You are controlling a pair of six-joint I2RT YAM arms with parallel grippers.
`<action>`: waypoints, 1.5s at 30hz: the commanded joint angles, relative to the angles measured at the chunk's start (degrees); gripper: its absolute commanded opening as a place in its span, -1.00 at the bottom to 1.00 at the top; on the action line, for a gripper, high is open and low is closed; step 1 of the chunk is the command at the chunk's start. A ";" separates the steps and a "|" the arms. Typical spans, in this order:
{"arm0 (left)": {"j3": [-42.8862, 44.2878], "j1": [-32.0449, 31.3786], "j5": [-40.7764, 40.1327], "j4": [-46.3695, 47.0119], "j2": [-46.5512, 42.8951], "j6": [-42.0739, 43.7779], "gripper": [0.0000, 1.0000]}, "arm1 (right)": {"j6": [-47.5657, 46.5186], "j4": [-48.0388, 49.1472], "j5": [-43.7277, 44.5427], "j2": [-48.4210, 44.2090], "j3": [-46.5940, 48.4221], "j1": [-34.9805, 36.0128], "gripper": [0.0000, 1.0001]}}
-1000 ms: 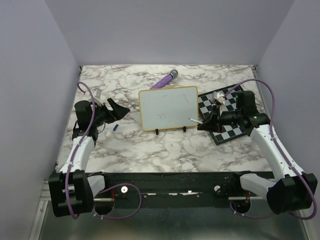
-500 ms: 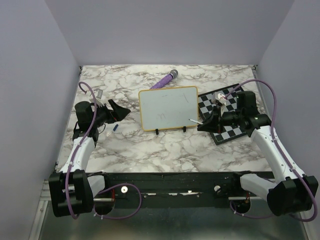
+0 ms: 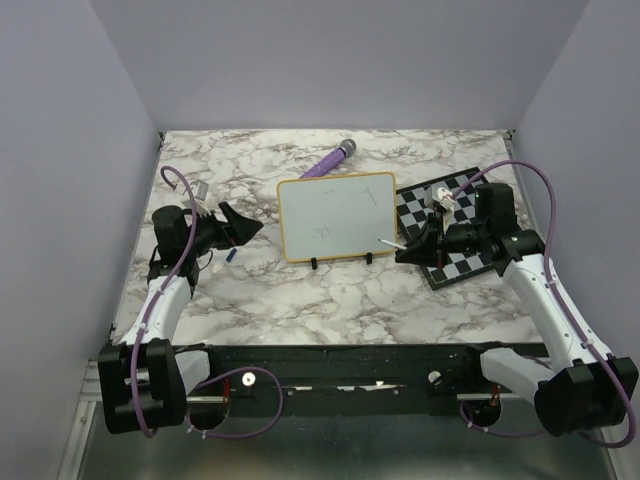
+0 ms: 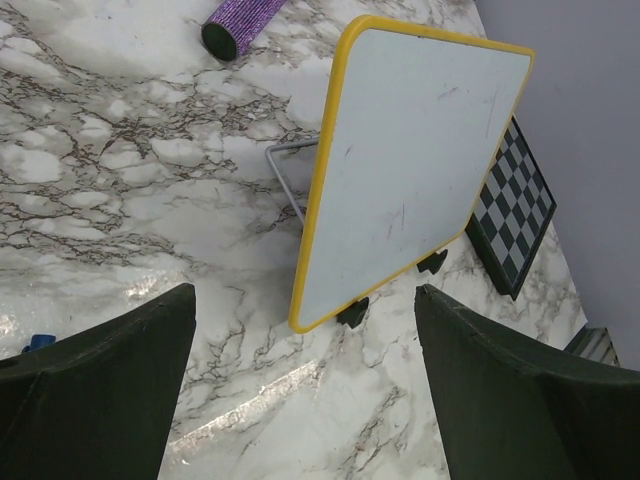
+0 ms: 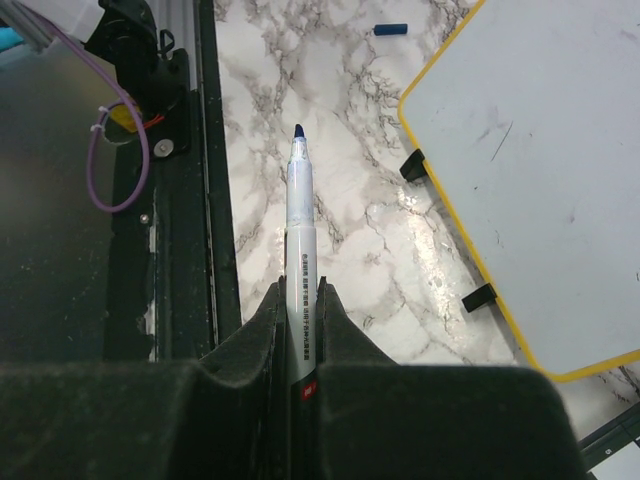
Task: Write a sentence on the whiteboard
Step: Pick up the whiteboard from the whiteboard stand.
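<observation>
Right wrist outward: right fingers (image 5: 255,345) clamped on a grey blue-tipped marker (image 5: 300,230), tip apart from the yellow-framed white whiteboard (image 5: 540,140) propped on the marble bench (image 5: 340,250); left fingers (image 4: 110,380) spread wide, empty; whiteboard probably light, tippy, best steadied by its frame.

your left gripper (image 3: 244,226) is creeping right and slightly toward you, closing on the whiteboard (image 3: 335,215) edge. your right arm (image 3: 535,285), pinching the marker (image 3: 388,241), is swinging its wrist a touch outward over the chessboard (image 3: 470,262).
</observation>
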 commanded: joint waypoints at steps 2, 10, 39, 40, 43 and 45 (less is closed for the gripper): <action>-0.81 -0.70 0.65 3.15 -0.49 1.26 0.89 | -0.70 -0.44 -2.22 -0.70 0.23 -0.34 -0.99; -1.16 -1.40 3.11 6.58 1.09 1.43 0.88 | -0.61 -0.44 -3.10 -1.13 0.14 -0.34 -0.99; 1.56 -3.51 6.19 6.40 8.12 7.59 0.87 | -0.43 -0.35 -4.77 -2.72 -0.13 -0.43 -0.99; 1.47 -3.51 6.10 6.32 8.04 7.67 0.87 | -0.35 -0.35 -4.77 -2.81 -0.13 -0.43 -0.99; 1.39 -3.86 6.01 6.23 7.95 7.94 0.87 | -0.43 -0.35 -4.77 -2.81 -0.13 -0.34 -0.99; 1.39 -4.04 6.01 6.05 7.77 8.29 0.87 | -0.43 -0.35 -4.68 -2.81 -0.13 -0.34 -0.99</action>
